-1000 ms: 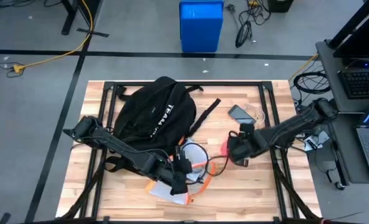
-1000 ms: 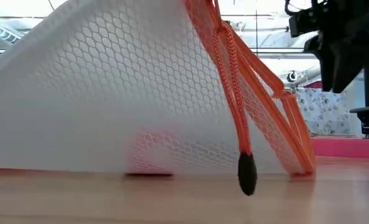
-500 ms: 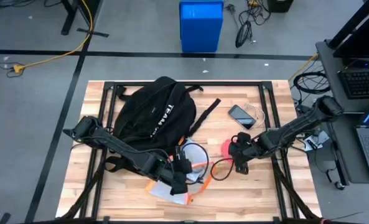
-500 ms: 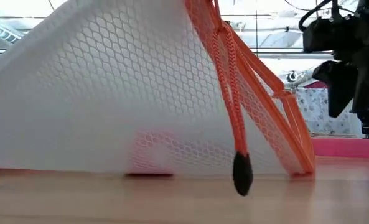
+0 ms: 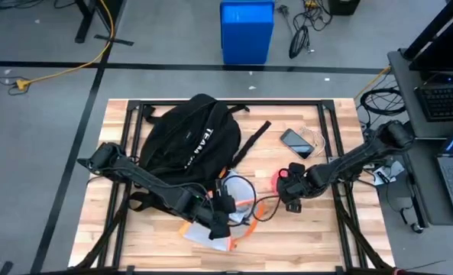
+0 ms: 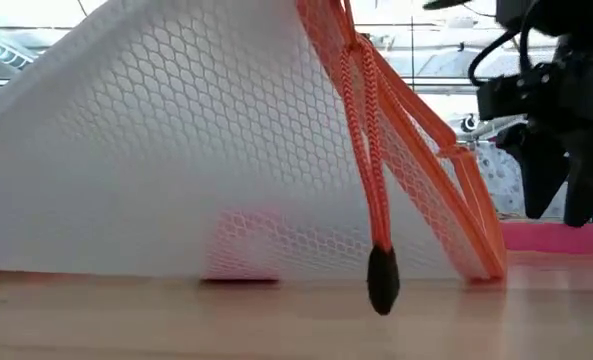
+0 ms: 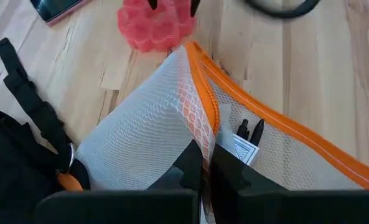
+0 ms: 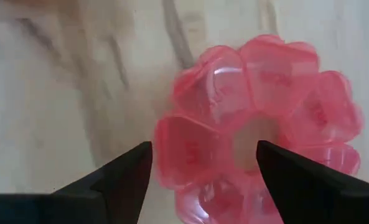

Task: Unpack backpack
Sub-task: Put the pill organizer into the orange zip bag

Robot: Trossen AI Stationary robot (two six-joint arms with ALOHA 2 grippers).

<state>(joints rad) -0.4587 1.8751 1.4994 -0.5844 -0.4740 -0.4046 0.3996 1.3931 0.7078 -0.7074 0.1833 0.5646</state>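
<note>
The black backpack [image 5: 189, 137] lies at the table's far left, its base on the wood. Near the front edge is a white mesh pouch [image 5: 211, 233] with orange trim; my left gripper [image 7: 206, 155] is shut on it. An orange zip cord with a black pull [image 6: 381, 280] hangs from the pouch. A pink flower-shaped case [image 8: 259, 130] lies flat on the table right of centre. My right gripper [image 8: 203, 168] hangs just over it, open, one finger outside its edge and the other over its central hole, apart from it. My left gripper pinches the pouch's orange zip edge [image 7: 204, 127] between its two fingers, coming from above. That edge is raised into a tent shape, while the pouch's lower edge [image 6: 226, 278] stays on the table.
A phone [image 5: 295, 141] lies at the far right beside a thin clear cable. A black cable loop [image 5: 266, 208] hangs from my right gripper. A backpack strap [image 5: 250, 141] runs across the middle. Pens show inside the pouch [image 7: 249, 130].
My right gripper has drawn a little toward the table's right edge, then come back and gone down over the pink case, staying open. The pouch's zip cord has swung slightly. The pouch keeps its shape.
</note>
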